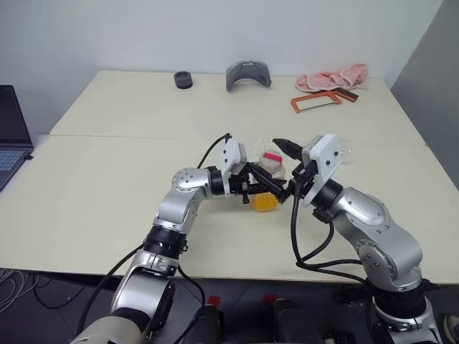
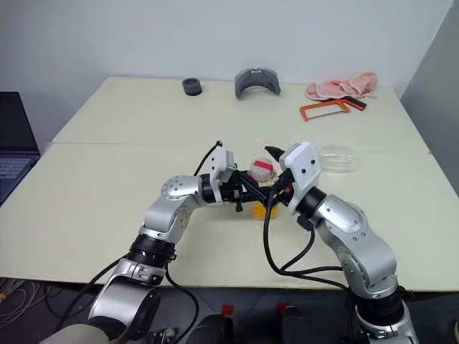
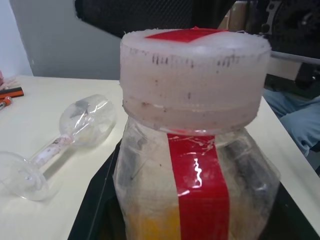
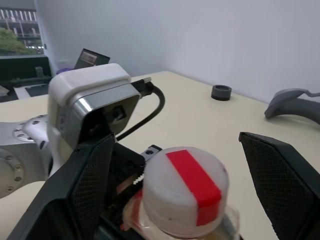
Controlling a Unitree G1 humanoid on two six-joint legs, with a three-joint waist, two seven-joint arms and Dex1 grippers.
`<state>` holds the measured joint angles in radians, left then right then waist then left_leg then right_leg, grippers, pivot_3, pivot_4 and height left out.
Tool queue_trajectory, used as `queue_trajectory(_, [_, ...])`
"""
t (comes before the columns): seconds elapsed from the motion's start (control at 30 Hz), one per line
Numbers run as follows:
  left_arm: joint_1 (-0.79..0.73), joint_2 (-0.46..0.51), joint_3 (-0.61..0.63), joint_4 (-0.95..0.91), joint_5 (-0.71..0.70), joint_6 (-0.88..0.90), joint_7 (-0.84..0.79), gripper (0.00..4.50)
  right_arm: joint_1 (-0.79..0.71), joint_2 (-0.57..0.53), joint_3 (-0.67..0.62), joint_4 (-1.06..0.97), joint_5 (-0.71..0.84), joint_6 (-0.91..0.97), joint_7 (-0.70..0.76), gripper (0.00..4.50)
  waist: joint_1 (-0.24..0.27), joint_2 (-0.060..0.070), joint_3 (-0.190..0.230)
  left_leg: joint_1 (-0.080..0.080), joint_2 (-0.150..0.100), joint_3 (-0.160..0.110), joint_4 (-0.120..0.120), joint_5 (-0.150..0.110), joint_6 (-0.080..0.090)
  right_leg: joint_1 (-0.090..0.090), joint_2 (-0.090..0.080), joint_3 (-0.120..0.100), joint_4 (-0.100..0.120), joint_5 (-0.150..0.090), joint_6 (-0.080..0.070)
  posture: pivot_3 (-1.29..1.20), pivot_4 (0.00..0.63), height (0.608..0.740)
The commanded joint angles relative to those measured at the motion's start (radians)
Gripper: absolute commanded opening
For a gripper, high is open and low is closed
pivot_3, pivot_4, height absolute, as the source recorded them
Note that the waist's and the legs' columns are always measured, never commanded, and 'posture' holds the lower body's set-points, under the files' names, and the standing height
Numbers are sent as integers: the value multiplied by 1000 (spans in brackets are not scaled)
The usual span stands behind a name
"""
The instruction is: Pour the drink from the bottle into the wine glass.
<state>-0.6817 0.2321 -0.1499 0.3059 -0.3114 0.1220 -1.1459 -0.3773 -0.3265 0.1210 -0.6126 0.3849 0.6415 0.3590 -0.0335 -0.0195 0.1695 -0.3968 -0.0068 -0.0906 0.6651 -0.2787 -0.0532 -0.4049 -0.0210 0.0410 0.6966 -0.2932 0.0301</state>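
The bottle [image 1: 270, 170] is a clear plastic one with a whitish cap [image 4: 182, 187] and a red stripe running over cap and side. It stands upright above the table with my left gripper [image 1: 254, 188] shut on its body from the left. The orange drink [image 1: 265, 203] fills its lower part. My right gripper [image 4: 177, 142] is open, one black finger [image 4: 90, 185] on each side of the cap and clear of it. The wine glass [image 3: 75, 130] lies on its side on the table, just beyond my right hand [image 2: 336, 158].
At the far edge of the table are a black ring [image 1: 183, 79], a grey curved piece [image 1: 248, 74], a pink cloth [image 1: 332, 77] and an orange hacksaw [image 1: 315, 101]. A laptop [image 1: 11, 136] sits off the table's left side.
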Motion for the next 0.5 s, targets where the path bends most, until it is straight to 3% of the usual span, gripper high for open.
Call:
queue_trajectory(0.03, [-31,0,8,-17,-6,-27,-6,1786,-2,9,-22,-21,4,-12,-11,4231,0,0,0,0,0,0,0,0,0,0,0,0,0,0,0,0,150,740])
queue_trajectory(0.13, [-29,4,7,-16,-3,-33,-8,1786,-3,13,-32,-12,18,-2,-9,4231,-1,0,0,0,0,0,0,0,0,0,0,0,0,0,0,0,150,740])
queue_trajectory(0.23, [-30,5,8,-15,-2,-36,-8,1786,-1,9,-36,-5,25,12,-2,3618,-1,0,0,0,0,0,0,-1,1,0,0,0,0,0,0,0,150,740])
queue_trajectory(0.4, [-32,9,9,-13,-1,-40,-9,1785,7,-15,-30,-3,29,29,22,1874,-1,0,0,0,0,0,0,-1,2,0,0,0,0,0,0,0,150,740])
queue_trajectory(0.5, [-33,10,9,-13,0,-42,-10,1778,10,-34,-20,-4,35,33,44,1810,-1,0,0,0,0,0,0,-1,2,0,0,0,0,0,0,0,150,740])
